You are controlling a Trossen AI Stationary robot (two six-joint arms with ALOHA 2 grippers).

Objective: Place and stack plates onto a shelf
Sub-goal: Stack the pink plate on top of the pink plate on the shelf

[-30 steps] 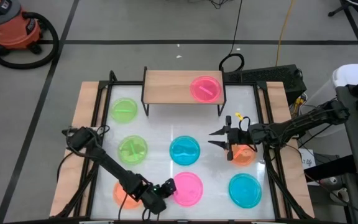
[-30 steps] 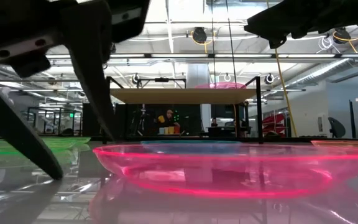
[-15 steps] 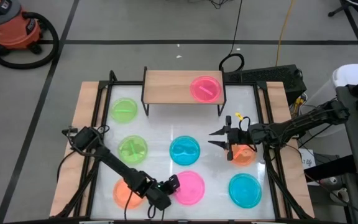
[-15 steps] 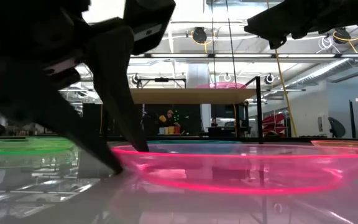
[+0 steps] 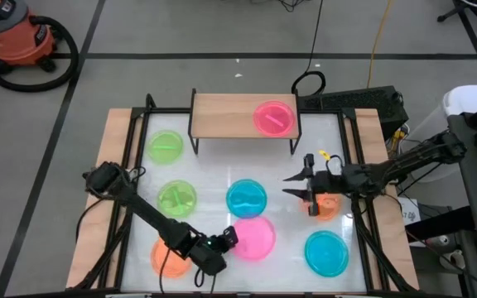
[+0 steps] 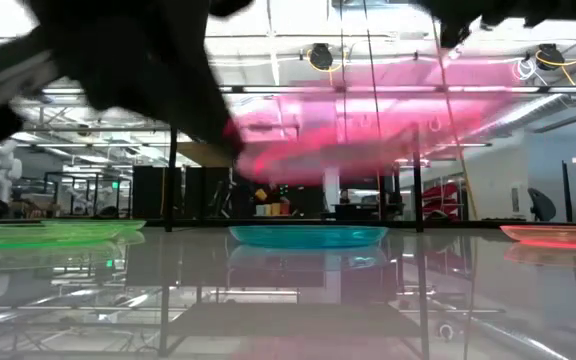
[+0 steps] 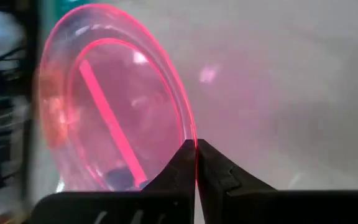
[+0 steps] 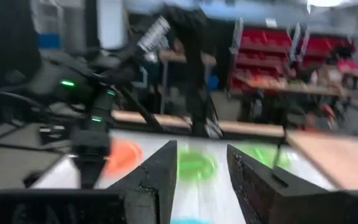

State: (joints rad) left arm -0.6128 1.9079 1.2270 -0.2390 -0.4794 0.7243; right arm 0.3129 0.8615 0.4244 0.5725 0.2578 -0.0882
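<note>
Left wrist view: left gripper (image 7: 196, 163) pinching pink plate (image 7: 114, 106) by thin rim only; slip or swing likely en route to shelf (image 5: 222, 116). Right gripper (image 8: 201, 165) spread, waiting.

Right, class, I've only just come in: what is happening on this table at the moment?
The left gripper is shut on the rim of a pink plate and holds it up off the table near the front. The right gripper hangs open above the table beside an orange plate, holding nothing. One pink plate already sits on the wooden shelf. Two green, two blue and two orange plates lie on the table, not yet shelved.
</note>
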